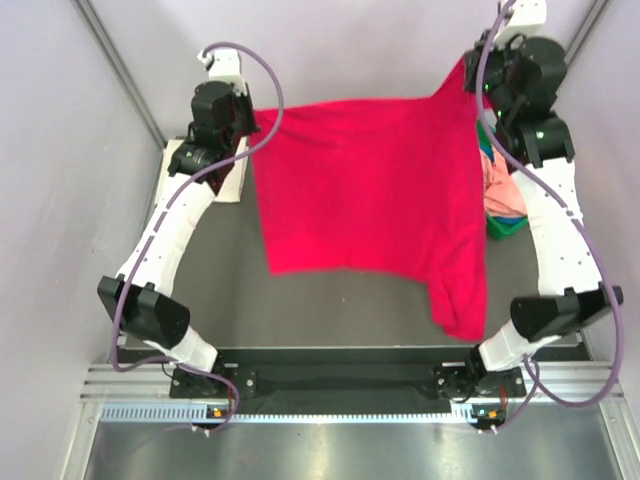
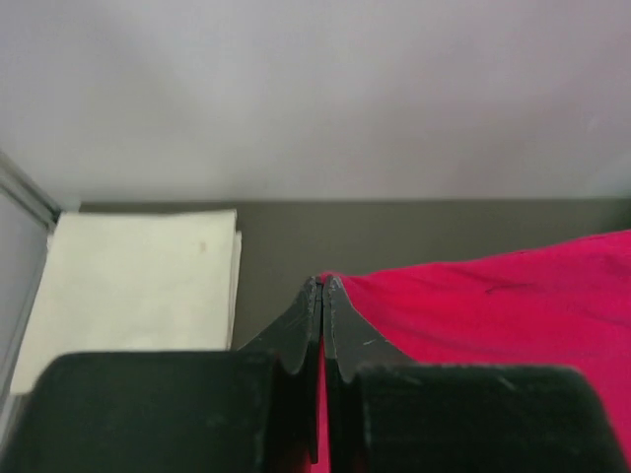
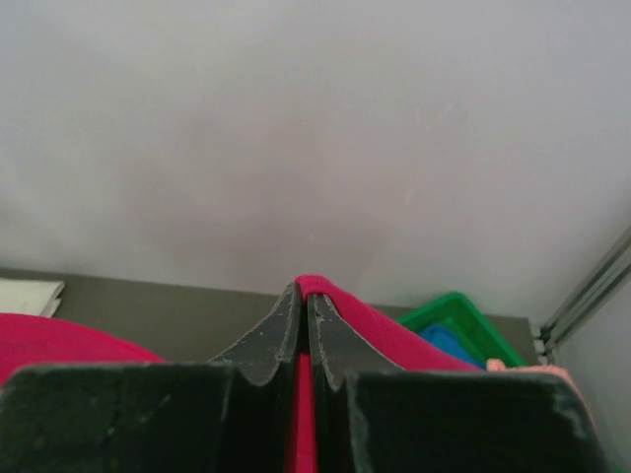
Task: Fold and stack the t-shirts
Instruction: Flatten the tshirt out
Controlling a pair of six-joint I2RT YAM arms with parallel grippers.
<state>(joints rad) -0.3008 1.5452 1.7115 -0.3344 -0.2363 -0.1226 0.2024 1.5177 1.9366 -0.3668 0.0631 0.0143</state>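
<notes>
At the far left of the dark grey table top (image 1: 230, 290), a white cloth t-shirt folded square (image 2: 138, 286) lies flat beside the wall. It looks like the start of the stack, kept out of the working area.

Just to its right, the left gripper (image 2: 322, 296) has its black fingers pressed together on one corner of the crimson-red cloth t-shirt (image 1: 370, 190), with a thin line of red showing between them. The red shirt stretches from that corner across the far side of the table to the right gripper (image 3: 304, 296). That gripper is likewise clamped on the opposite corner, and the cloth bunches over its fingertips.

With both top corners pinched and the arms well apart, the upper edge is pulled fairly straight. The body of the shirt spreads toward the near edge, and one sleeve trails lower at the right. I judge this grip is meant to open the shirt out smooth so it can be laid flat and folded.

At the far right sits a green plastic bin (image 3: 454, 315), partly hidden behind the red cloth. It holds a blue cloth shirt (image 3: 449, 345) and a crumpled salmon-pink cloth shirt (image 1: 497, 185), both apparently waiting their turn.

No brand, label or writing can be read on the shirts, the bin or the arms.
</notes>
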